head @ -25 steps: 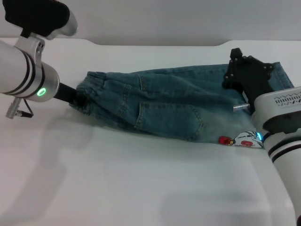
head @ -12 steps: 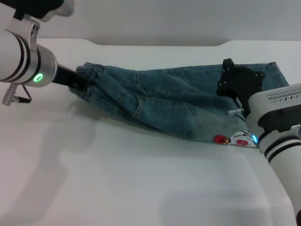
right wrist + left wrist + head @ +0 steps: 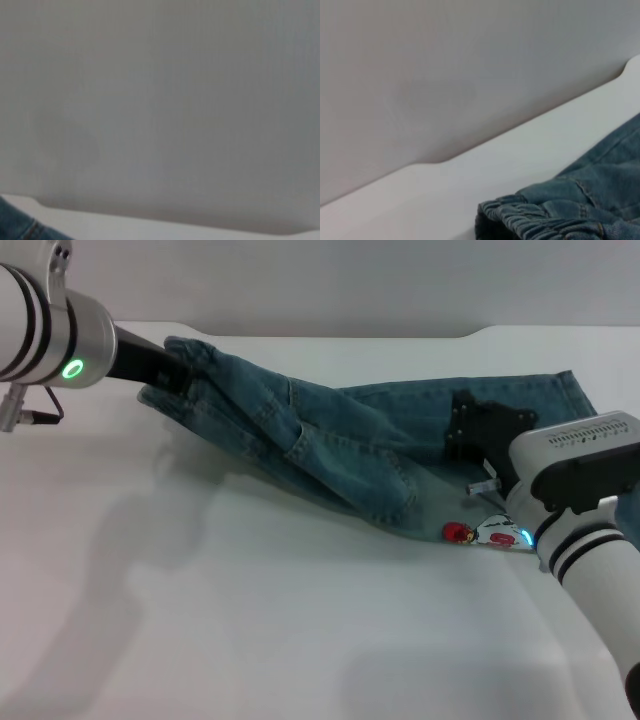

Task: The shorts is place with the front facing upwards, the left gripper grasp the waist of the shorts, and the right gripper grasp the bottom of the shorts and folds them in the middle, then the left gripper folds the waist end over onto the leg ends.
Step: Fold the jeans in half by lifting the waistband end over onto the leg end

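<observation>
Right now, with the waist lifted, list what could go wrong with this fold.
1. The left gripper holds only a bunched edge of the shorts' waist; it might slip free mid-fold.
2. The right gripper hovers over the leg ends; if the cloth drags, the fold may land crooked.
3. The denim hangs twisted and could crease unevenly.

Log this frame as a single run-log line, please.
left tool: holds waist of denim shorts, raised | right tool: over leg end | fold: not finished | surface: white table
</observation>
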Controlling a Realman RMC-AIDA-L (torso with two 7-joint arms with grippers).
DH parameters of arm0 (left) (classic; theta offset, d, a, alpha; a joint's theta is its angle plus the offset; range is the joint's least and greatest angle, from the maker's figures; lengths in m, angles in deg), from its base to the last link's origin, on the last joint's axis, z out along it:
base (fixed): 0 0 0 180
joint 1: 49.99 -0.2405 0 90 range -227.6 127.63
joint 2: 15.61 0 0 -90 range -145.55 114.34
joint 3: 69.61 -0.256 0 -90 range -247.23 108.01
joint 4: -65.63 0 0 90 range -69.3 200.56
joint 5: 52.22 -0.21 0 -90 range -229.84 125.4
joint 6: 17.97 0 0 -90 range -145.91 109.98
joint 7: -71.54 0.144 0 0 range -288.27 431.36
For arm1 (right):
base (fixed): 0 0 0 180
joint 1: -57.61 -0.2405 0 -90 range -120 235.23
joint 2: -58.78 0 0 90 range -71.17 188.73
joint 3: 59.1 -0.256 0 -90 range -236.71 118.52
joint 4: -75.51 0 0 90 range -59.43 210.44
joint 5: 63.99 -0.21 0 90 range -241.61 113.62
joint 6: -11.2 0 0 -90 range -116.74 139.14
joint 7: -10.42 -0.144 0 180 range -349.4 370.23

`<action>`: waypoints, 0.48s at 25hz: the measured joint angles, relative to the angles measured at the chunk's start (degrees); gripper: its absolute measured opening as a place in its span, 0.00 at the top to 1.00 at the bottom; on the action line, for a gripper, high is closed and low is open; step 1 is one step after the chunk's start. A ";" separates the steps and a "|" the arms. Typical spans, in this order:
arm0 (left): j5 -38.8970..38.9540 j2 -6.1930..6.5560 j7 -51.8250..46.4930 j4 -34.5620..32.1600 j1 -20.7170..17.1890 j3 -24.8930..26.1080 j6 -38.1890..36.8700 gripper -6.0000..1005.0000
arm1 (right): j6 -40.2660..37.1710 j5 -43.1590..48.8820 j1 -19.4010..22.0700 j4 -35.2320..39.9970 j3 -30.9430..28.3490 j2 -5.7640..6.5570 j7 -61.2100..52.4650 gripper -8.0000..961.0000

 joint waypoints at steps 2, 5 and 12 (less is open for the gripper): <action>0.00 0.00 0.00 0.52 -0.09 -0.01 0.06 0.92 | 1.55 0.00 -0.64 0.44 0.03 0.00 -1.06 0.99; 0.00 0.00 0.01 2.27 -0.57 -0.15 0.25 0.92 | 2.26 0.00 -1.11 0.61 0.27 0.01 -1.50 0.99; 0.19 -0.04 0.43 3.69 -0.98 -0.50 0.26 0.92 | 7.31 0.00 -3.48 0.56 0.17 0.04 -2.67 0.99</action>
